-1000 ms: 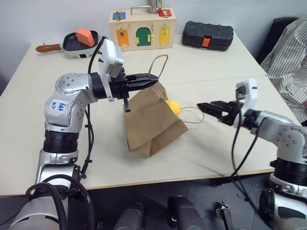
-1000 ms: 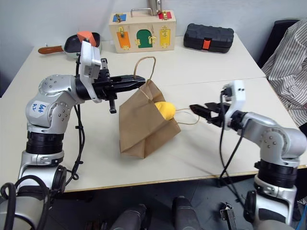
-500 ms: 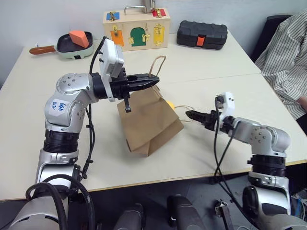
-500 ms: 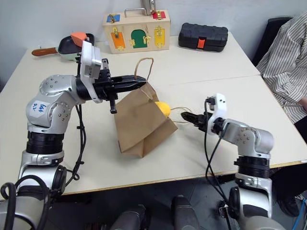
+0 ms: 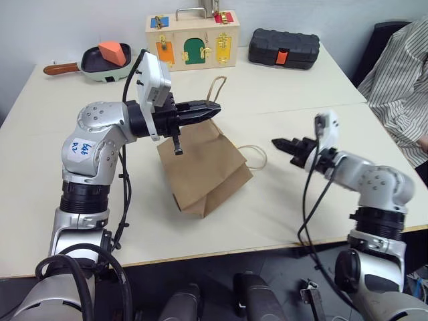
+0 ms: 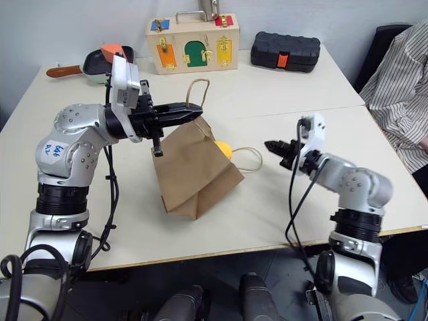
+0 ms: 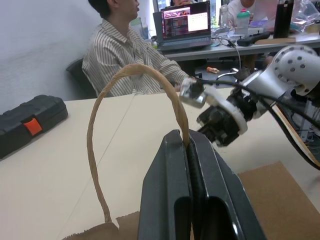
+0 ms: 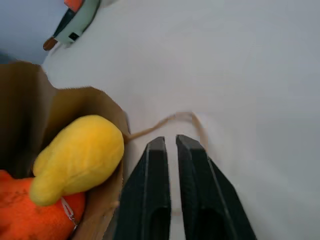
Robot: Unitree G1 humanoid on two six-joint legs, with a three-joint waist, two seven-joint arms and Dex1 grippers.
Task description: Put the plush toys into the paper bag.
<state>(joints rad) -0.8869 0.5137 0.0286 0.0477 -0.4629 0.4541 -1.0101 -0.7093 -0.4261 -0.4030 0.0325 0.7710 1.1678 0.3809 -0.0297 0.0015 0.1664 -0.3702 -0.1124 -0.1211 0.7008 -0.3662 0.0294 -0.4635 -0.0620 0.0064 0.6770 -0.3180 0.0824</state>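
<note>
Both toys, yellow (image 8: 80,155) over orange (image 8: 30,212), are sitting in the bag (image 5: 200,164) on the desk (image 5: 281,90), the left end effector (image 5: 212,107) pinching its upper handle (image 7: 125,125) while the closed, empty right end effector (image 5: 275,142) is hovering near the bag's mouth.

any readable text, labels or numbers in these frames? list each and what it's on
Blue handwritten marks on the white sticker on the left arm's joint near the gripper: too unclear to read for certain.
Laptop screen behind the person: content too small to read.
Wooden box, black case, paper bag: no legible print.
</note>
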